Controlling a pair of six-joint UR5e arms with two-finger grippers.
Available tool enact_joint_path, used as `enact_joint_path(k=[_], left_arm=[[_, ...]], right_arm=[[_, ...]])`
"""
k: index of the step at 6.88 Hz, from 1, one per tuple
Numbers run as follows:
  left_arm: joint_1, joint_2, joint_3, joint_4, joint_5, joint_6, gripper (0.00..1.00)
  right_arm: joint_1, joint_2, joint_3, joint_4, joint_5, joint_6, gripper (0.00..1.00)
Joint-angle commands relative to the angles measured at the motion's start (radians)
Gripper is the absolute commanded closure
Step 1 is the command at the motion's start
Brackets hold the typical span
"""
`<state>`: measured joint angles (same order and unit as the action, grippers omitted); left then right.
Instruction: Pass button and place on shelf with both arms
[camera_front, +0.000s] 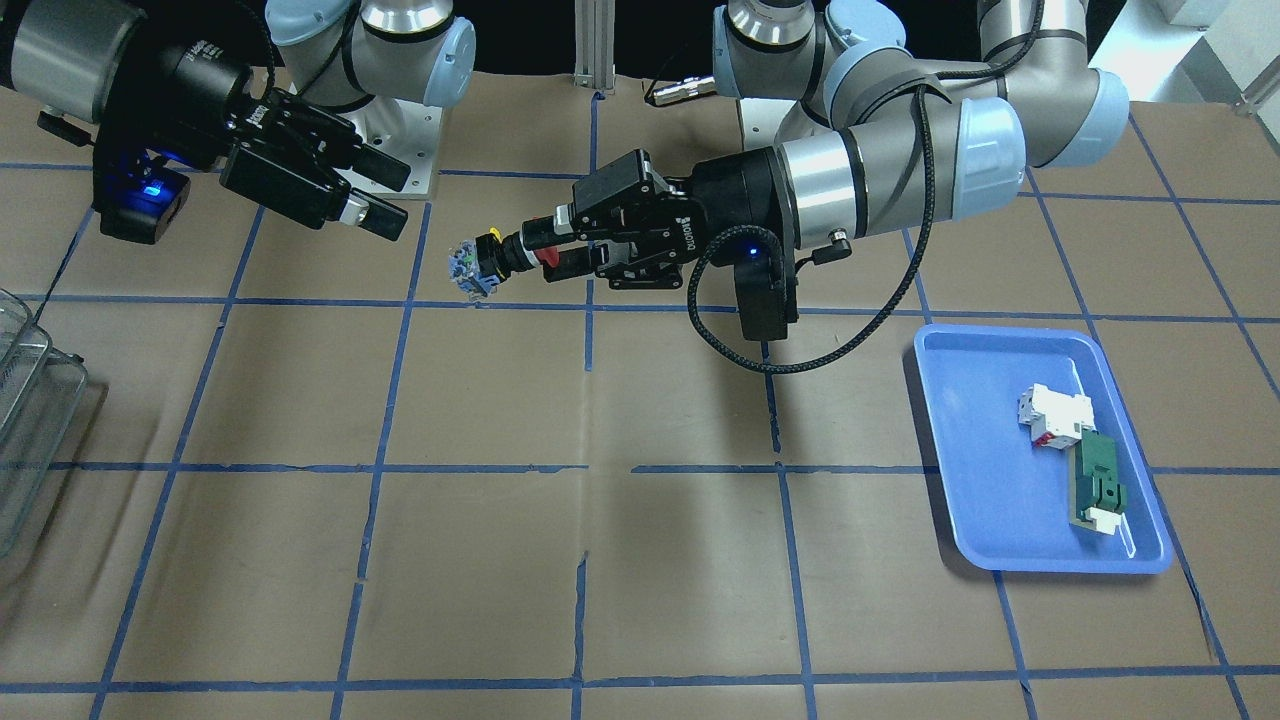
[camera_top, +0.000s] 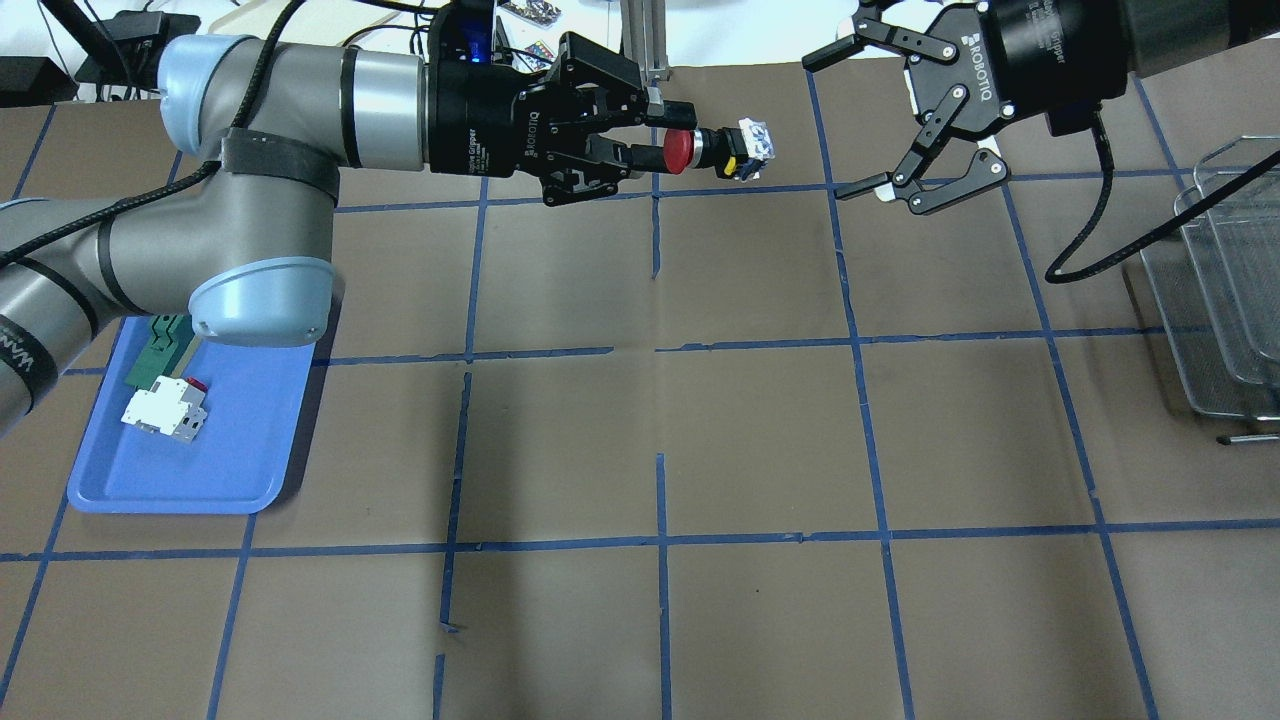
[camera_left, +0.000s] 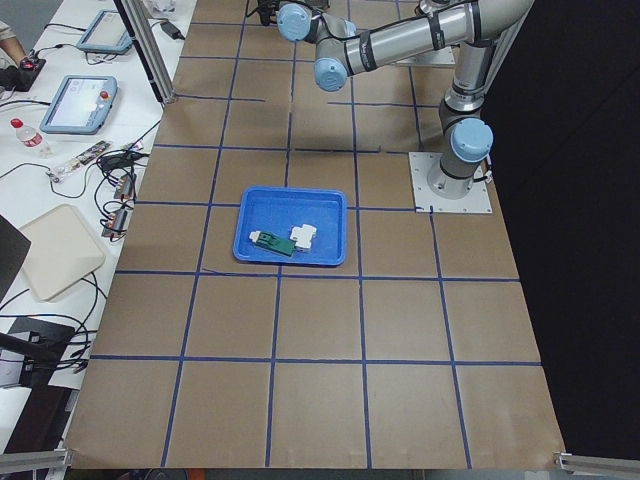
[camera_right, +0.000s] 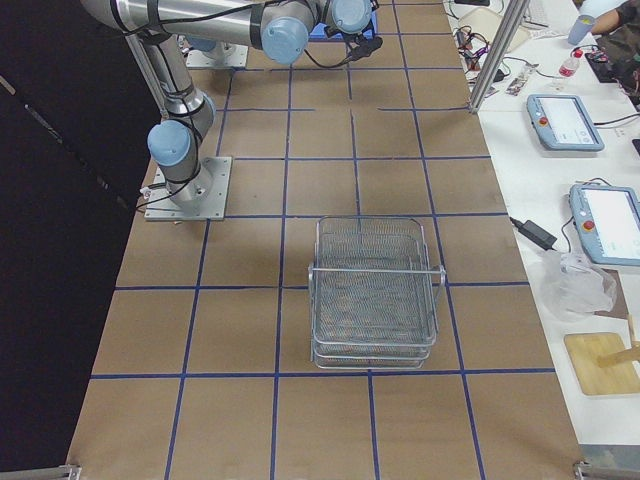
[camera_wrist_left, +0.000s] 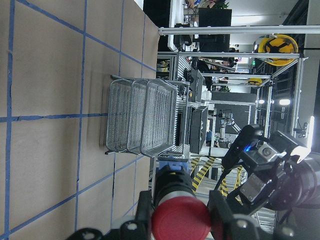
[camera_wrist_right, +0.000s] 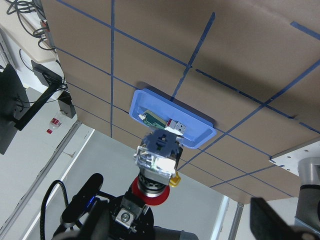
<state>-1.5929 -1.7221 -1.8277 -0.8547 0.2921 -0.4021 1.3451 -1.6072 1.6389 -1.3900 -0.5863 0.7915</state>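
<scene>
My left gripper is shut on the red cap of the button and holds it level above the table's far middle, with the blue-and-yellow rear block pointing toward my right gripper. The right gripper is open and empty, a short gap from the button. In the front-facing view the button sticks out of the left gripper, with the right gripper up and to its left. The left wrist view shows the red cap with the shelf beyond. The shelf stands at the table's right end.
A blue tray under the left arm's elbow holds a white-and-red block and a green flat part. The tray also shows in the front-facing view. The brown table has blue tape grid lines.
</scene>
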Motion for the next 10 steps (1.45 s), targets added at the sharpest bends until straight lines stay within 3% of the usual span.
enact_joint_path(k=[1,4,10], left_arm=[[-0.002,0.007,0.002,0.003,0.001,-0.023,0.95],[-0.013,0.001,0.013,0.025,0.001,-0.066,0.95],[-0.018,0.001,0.010,0.037,0.001,-0.067,0.94]], right_arm=[[0.003,0.010,0.030,-0.023,0.005,0.026,0.00],[0.034,0.044,0.030,-0.160,0.010,0.228,0.00],[0.088,0.085,0.030,-0.162,0.043,0.321,0.00]])
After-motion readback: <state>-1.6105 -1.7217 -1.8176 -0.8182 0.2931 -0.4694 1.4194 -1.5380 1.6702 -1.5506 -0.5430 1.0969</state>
